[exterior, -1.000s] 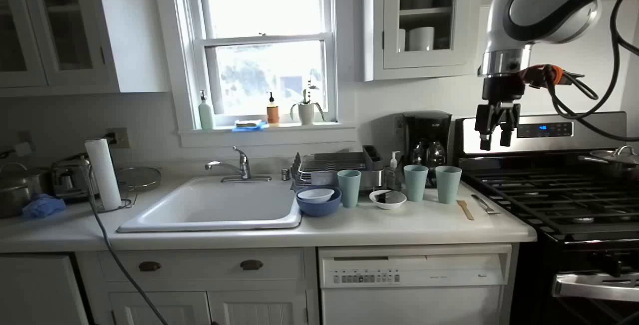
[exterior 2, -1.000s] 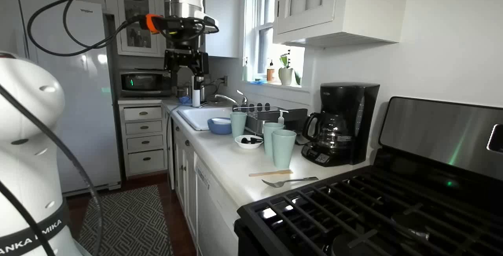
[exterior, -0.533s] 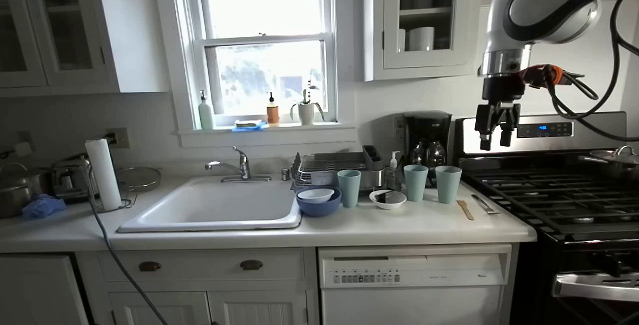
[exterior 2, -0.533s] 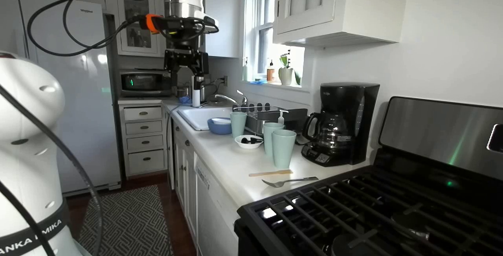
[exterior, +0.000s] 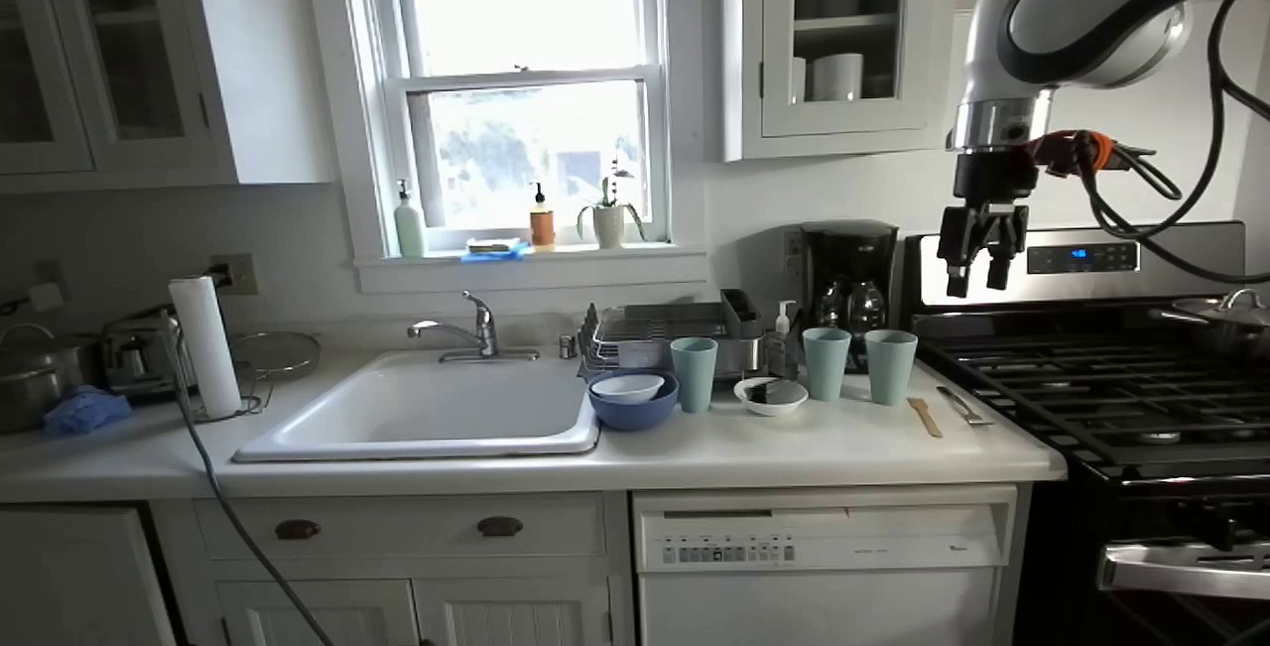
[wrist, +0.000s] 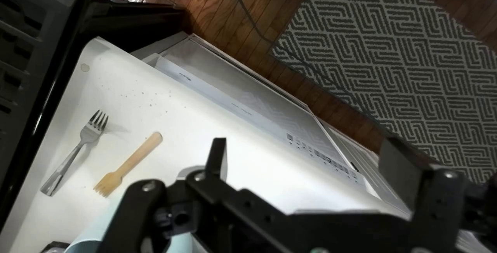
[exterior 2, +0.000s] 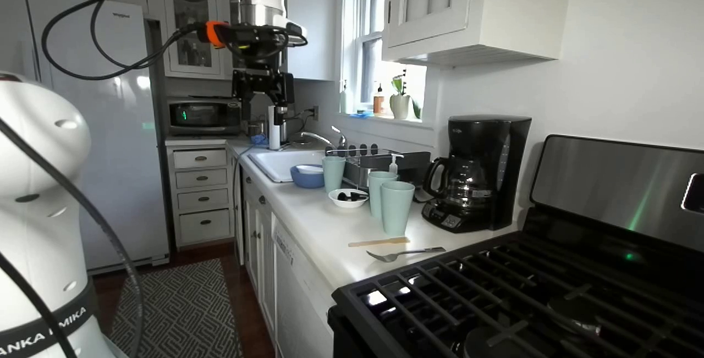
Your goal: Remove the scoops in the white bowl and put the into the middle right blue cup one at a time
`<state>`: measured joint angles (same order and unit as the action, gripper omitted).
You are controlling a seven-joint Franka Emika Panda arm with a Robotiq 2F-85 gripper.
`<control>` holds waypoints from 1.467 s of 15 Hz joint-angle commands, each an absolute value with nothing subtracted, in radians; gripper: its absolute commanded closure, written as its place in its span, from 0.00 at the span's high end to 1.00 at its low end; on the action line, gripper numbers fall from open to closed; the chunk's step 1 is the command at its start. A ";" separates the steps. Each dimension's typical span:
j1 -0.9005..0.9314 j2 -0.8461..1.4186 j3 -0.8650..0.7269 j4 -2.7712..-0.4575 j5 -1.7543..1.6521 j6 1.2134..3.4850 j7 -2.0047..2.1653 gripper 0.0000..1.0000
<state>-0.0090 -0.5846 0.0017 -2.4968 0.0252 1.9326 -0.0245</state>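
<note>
Small, round and shallow, the white bowl (exterior: 771, 409) sits on the worktop (exterior: 794, 450), forward of the coffee maker (exterior 2: 489, 165) and to one side, dark scoops (exterior 2: 355, 197) bunched inside. A tall pale blue cup (exterior: 825, 365) stands nearer the coffee maker. The gripper (exterior: 977, 285) hangs high, jaws wide apart.

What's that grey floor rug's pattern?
Angular, mazelike lines on the grey rug, clearest in the wrist view.

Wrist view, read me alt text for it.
Open end effector in the lower foreground, holding nothing. Beyond it, a metal fork and a wooden fork lie on a white counter beside a black stove; a pale blue cup shows bottom left, a patterned rug upper right.
</note>
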 commanded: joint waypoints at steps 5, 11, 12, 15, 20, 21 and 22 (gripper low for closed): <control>0.013 -0.346 0.081 -2.398 0.079 2.153 0.197 1.00; -0.003 -0.116 0.064 -2.311 0.139 2.334 0.401 1.00; -0.006 -0.082 0.053 -2.297 0.160 2.361 0.418 1.00; -0.017 0.004 0.024 -2.270 0.214 2.463 0.476 1.00; -0.012 0.116 0.005 -2.259 0.303 2.730 0.521 1.00; -0.014 0.077 -0.011 -2.281 0.232 2.647 0.536 1.00; -0.011 0.096 -0.011 -2.279 0.257 2.693 0.530 1.00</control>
